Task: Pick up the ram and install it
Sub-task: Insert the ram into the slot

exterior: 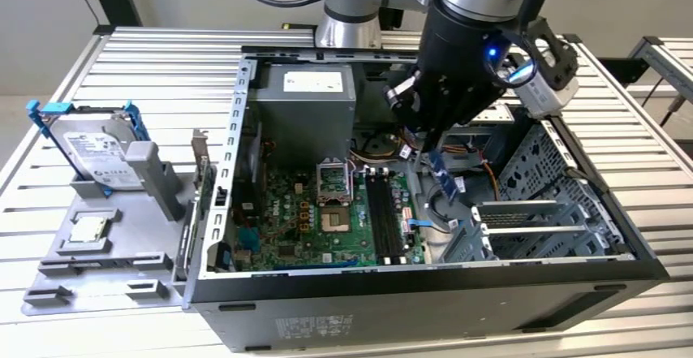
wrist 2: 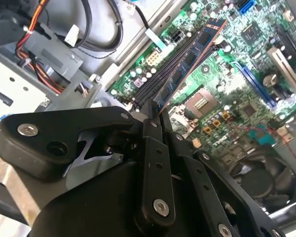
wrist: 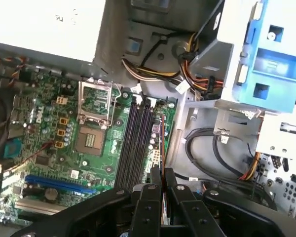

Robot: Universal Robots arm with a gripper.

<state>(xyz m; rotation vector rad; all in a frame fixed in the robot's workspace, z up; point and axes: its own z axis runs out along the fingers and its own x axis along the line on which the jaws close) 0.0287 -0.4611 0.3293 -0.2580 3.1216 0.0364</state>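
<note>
- ram (wrist 2: 190, 61) is hanging off the board, gripped at one end. Its long axis is running straight out from the fingertips and down toward the motherboard (exterior: 314, 228).
- In the second wrist view it's standing on edge and tracking roughly parallel to the memory slots (wrist: 135, 143). The far end is pointing along their length.
- counter (exterior: 162, 58) of slatted metal is carrying everything.
- computer case (exterior: 433, 309) is lying on its side with the open face up, and the arm is reaching in from above.
- power supply (exterior: 308, 102) is sitting at the far end of the case in the exterior view.
- drive cage (exterior: 541, 179) is crowding the exterior view's right. The ram is hovering between it and the slots.
- grey tray (exterior: 119, 252) is sitting beside the case on the exterior view's left. It's carrying a hard drive (exterior: 92, 151) in a blue bracket and a square processor chip (exterior: 87, 228), both well apart from the ram.
- processor socket (wrist: 91, 138) is sitting open just beside the slots.
- wire bundle (wrist: 153, 75) is trailing near the far end of the slots.
- end effector (wrist: 161, 174) is clenching the ram between its fingertips.
- In the first wrist view the stick is showing edge-on as a thin line, just beside the slot row on the drive-cage side. It is not seated.
</note>
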